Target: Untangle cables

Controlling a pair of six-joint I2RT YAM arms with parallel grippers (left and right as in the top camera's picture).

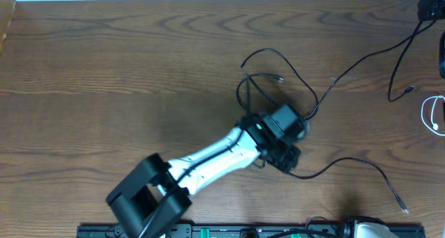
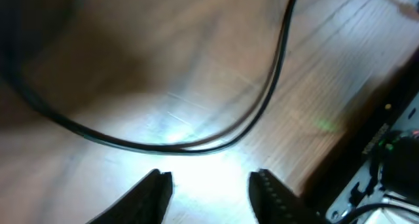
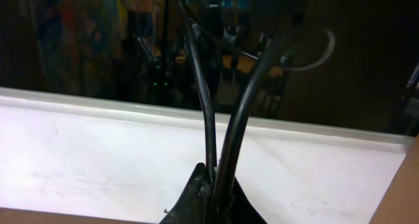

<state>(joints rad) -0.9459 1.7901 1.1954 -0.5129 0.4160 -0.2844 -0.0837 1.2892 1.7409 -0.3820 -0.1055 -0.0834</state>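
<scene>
The left pincer [image 2: 211,177] hangs low over the counter [image 2: 131,60] with its fingers apart and nothing between them. A black cable [image 2: 275,86] curves across the wood just ahead of it. The right pincer [image 3: 211,178] is clamped on two black strands [image 3: 209,129] that rise out of it.

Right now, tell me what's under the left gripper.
Bare wooden table lies under the left gripper, with a black cable curving just ahead of its open fingers, untouched. From overhead, the arm covers the cable's run beneath it.
</scene>
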